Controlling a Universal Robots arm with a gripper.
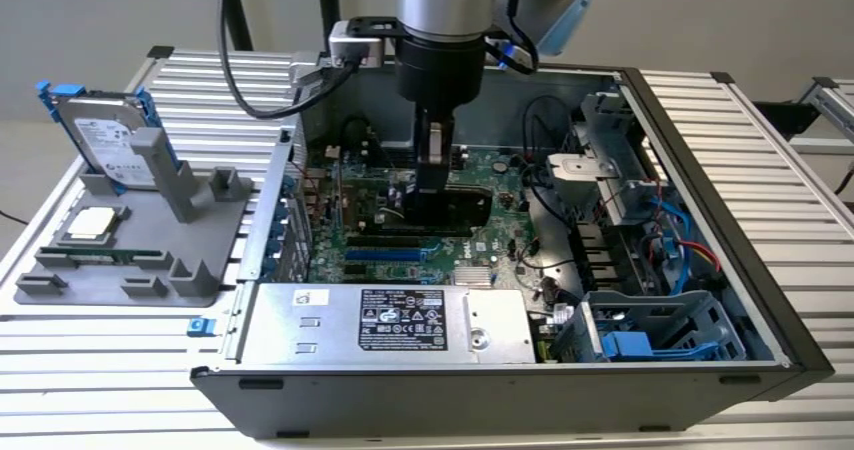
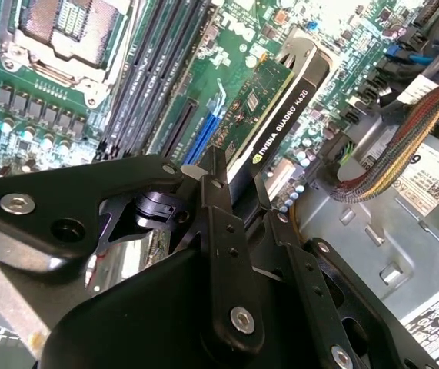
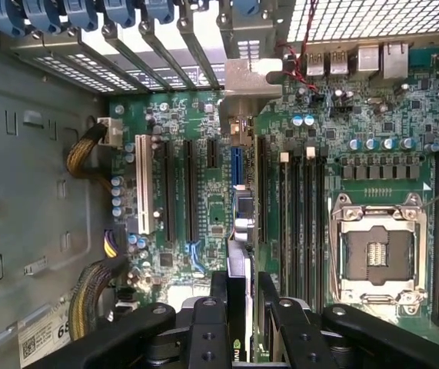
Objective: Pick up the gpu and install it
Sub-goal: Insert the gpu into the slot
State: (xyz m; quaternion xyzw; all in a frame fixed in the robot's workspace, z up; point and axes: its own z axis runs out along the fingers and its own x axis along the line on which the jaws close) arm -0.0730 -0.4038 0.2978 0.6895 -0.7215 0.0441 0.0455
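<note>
The gpu (image 1: 442, 210) stands on edge inside the open computer case (image 1: 747, 260), low over the green motherboard (image 1: 501, 225). My gripper (image 1: 434, 175) reaches straight down from above and is shut on the card's upper edge. In the second wrist view the gpu (image 2: 281, 108) shows its green board and black shroud between my fingers (image 2: 217, 201). In the first wrist view the gpu (image 3: 240, 223) is edge-on over the expansion slots (image 3: 190, 192), its silver bracket (image 3: 244, 83) short of the case's rear wall, held by my gripper (image 3: 242, 296). Whether it sits in a slot I cannot tell.
A grey holder (image 1: 134, 255) at the exterior view's left carries a hard drive (image 1: 114, 140) in a blue frame and a square processor chip (image 1: 91, 223). Inside the case are the power supply (image 1: 387, 320), the empty processor socket (image 3: 377, 254), cable bundles (image 2: 388, 146) and a drive cage (image 1: 654, 330).
</note>
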